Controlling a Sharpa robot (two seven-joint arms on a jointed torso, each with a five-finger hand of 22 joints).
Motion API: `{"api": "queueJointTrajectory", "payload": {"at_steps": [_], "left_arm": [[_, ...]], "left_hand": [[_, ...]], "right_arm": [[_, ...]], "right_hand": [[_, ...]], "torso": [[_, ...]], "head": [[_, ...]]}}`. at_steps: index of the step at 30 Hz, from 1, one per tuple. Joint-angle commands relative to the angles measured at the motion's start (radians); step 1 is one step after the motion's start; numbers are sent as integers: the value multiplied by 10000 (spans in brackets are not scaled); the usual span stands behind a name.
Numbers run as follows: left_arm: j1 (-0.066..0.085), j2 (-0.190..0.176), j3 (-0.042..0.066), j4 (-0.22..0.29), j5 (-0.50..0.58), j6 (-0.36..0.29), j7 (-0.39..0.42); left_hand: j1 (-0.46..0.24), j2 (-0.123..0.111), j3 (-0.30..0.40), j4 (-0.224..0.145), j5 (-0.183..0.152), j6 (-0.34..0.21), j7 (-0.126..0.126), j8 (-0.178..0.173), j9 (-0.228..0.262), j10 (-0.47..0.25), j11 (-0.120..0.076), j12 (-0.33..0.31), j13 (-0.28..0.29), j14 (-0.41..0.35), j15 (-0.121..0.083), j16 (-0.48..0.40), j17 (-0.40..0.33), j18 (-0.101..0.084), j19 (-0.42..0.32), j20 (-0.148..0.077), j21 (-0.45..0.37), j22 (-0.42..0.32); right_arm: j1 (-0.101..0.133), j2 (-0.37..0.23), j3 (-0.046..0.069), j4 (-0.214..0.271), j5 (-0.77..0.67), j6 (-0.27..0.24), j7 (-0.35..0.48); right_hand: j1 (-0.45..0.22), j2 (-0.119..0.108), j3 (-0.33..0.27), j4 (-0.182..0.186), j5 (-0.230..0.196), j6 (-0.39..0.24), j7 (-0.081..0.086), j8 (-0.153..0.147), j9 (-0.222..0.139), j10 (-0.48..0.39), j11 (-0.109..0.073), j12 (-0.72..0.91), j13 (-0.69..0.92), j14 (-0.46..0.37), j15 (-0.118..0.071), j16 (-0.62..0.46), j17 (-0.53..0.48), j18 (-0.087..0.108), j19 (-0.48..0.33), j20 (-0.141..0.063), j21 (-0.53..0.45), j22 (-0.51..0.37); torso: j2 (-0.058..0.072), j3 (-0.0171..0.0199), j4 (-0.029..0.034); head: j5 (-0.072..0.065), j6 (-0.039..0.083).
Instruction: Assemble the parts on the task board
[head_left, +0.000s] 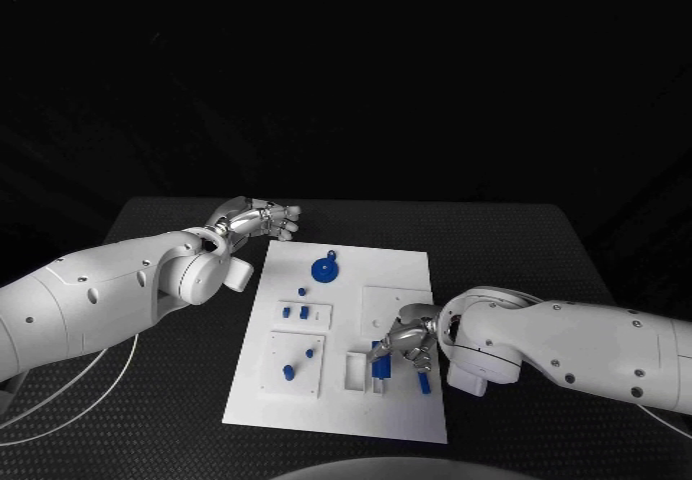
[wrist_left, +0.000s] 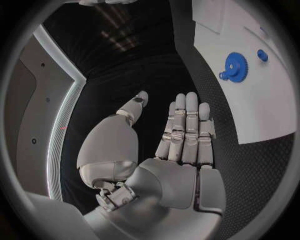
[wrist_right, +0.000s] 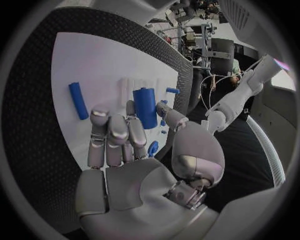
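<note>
Robot hand on the right (head_left: 410, 343) hovers over the lower right part of the task board (head_left: 389, 275), holding a blue cylinder as far as the right wrist view shows, its fingertips (wrist_right: 100, 116) well above the white plate. Beneath it in the head view the blue cylinder (head_left: 379, 361) is held above the pale blocks, and a slimmer blue peg (head_left: 424, 384) lies loose on the board just to the right, near the lower right edge. The wrist view shows the same pair: the thick blue cylinder (wrist_right: 145, 107) between the fingertips and the thin peg (wrist_right: 78, 100) lying apart from it. Toward the upper middle of the board a blue gear (head_left: 326, 268) lies flat; a few small blue pieces (head_left: 296, 313) stand in a fixture at left centre, and others (head_left: 293, 370) sit in the lower left fixture. The left robot hand (head_left: 260, 219) rests off the board at its upper left corner, open and empty over the black worktop (head_left: 173, 420), fingers straight and side by side in its own wrist view (wrist_left: 181, 145), where the gear (wrist_left: 234, 65) also appears. Judging by this, the assembly looks partly done: some parts seem seated, while the loose peg and probably the gear still await placing; which pieces are finally home I cannot tell.
</note>
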Motion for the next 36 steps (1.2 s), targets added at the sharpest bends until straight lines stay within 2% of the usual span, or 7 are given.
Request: {"api": "queueJointTrajectory", "payload": {"at_steps": [1,5,8,11,17,28,36], "left_arm": [[9,29,6,38,-61,119,32],[9,32,5,50,-62,158,17],[10,34,3,49,-63,170,-1],[10,40,3,47,-63,159,5],[10,39,3,60,-65,166,2],[10,21,3,70,-68,154,-1],[11,14,3,72,-91,155,-15]], "left_hand": [[-83,-7,-26,40,-23,-88,-11,48,-13,-64,5,-25,-11,78,7,-35,18,76,-18,64,-59,11],[-85,-9,-26,41,-23,-87,-12,48,-13,-63,5,-25,-12,77,7,-39,21,76,-18,64,-61,12],[-147,-8,-40,85,-40,-81,-13,51,-15,-63,5,-25,-14,76,11,-60,37,73,-18,67,-75,20],[-152,-10,-40,89,-41,-82,-13,51,-16,-63,5,-25,-14,76,11,-64,40,74,-19,67,-77,21],[-154,-8,-38,93,-41,-82,-13,51,-16,-62,4,-25,-14,76,11,-67,43,74,-19,67,-79,23],[-159,-3,-35,100,-41,-82,-15,50,-17,-61,3,-24,-15,76,11,-74,50,75,-19,67,-84,26],[-165,0,-34,107,-42,-83,-15,50,-19,-62,3,-25,-15,77,11,-81,56,76,-19,67,-88,29]], "right_arm": [[-12,205,-3,-188,441,273,-33],[-56,437,-36,-458,-219,556,-45],[-75,539,-256,-486,-179,594,-16],[-105,702,-342,-510,-180,609,-6],[-146,801,-351,-586,-242,570,-1],[-180,911,-351,-654,-286,343,75],[-181,958,-348,-658,-83,287,122]], "right_hand": [[-164,-33,-5,111,-48,29,4,-38,-15,1,-21,-39,1,6,-64,-59,15,553,-10,50,68,88],[-255,-110,-6,188,-51,44,-6,-30,-12,10,-31,-35,14,1,-73,-61,20,553,-11,40,72,85],[-336,-328,-27,253,-53,45,-12,-28,-10,-23,-38,-81,-16,-4,-81,-67,23,553,-14,31,74,81],[-360,-364,-6,316,-53,48,-17,-25,-6,-18,-43,-80,-8,-7,-87,-73,23,553,-11,21,74,75],[-372,-378,10,361,-52,54,-21,-20,-2,-15,-47,-80,-2,-7,-91,-76,24,553,-9,14,74,71],[-363,-345,25,377,-50,74,-29,-7,4,7,-55,-56,25,-9,-98,-80,24,553,-6,5,75,68],[-365,-289,24,389,-47,98,-40,8,12,47,-66,-12,69,-9,-108,-83,26,553,-1,-4,78,64]], "torso": [[7,0,19],[3,-2,25],[-7,0,14],[13,0,4],[6,3,29],[5,8,10],[6,-2,6]], "head": [[-8,-13],[18,-36],[32,-42],[53,-69],[78,-100],[133,-134],[151,-130]]}}
